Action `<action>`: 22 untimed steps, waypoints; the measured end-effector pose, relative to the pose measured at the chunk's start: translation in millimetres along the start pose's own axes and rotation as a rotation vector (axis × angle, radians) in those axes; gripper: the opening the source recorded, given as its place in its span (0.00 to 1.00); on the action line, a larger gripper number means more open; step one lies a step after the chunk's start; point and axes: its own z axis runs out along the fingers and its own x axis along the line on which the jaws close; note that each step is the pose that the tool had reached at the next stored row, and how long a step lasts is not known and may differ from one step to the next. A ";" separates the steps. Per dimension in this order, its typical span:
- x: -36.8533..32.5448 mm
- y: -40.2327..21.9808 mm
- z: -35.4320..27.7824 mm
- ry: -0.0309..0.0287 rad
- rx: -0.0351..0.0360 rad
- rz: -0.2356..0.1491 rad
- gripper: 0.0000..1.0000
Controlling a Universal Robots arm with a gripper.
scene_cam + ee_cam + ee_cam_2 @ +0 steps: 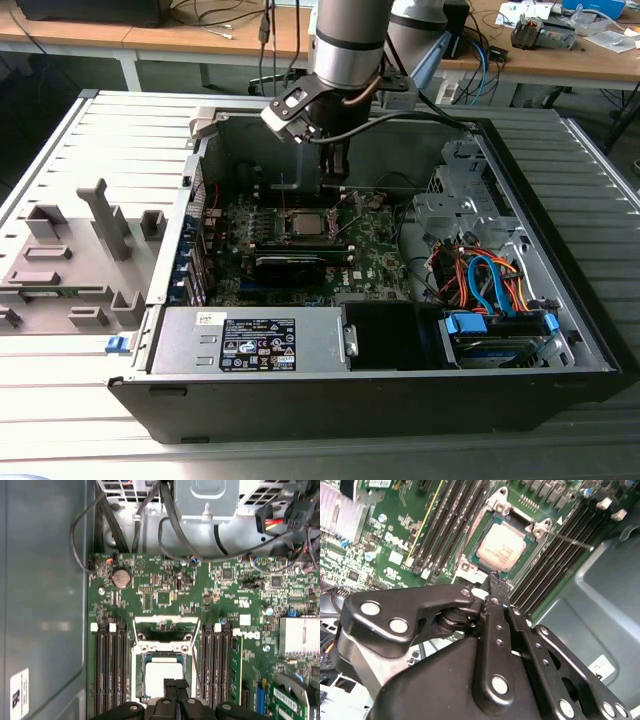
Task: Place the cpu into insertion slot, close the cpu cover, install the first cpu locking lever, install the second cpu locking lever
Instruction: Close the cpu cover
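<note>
A: Quick, left to right in the exterior view?
B: The cpu lies flat inside the insertion slot. The gripper hangs just above the slot, toward the exterior view's right — clenched, gripping nothing.
A: Cover?
B: The cpu cover looks tipped up off the slot in the first wrist view. To close it well, I'd judge: press the frame's free edge, lower it evenly, stay off the chip — don't shift it.
</note>
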 end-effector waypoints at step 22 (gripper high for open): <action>-0.6 33.9 -1.3 -0.0002 0.0066 -0.006 0.11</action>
